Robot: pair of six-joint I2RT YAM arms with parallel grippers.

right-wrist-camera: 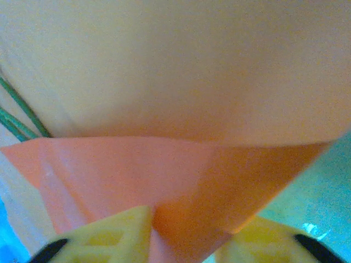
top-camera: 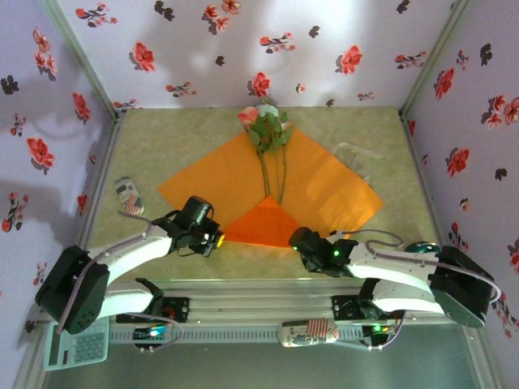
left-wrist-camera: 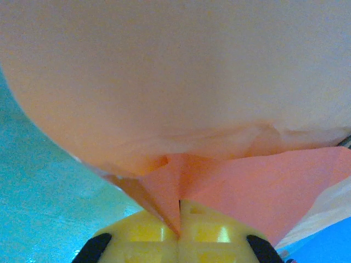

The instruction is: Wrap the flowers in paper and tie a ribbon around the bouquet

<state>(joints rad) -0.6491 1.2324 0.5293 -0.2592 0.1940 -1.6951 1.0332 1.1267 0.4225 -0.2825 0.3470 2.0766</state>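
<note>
Left hand (top-camera: pixel 215 241): fully closed, clamping the near folded edge of the paper (top-camera: pixel 211 182). Right hand (top-camera: pixel 298 239): partly open, fingers astride the same fold. The paper's near corner is folded over the stem ends. The flowers (top-camera: pixel 268 130) lie along the paper's middle, blooms at its far corner. The ribbon (top-camera: pixel 357 158) lies on the bench (top-camera: pixel 162 138), beside the paper's far right edge.
</note>
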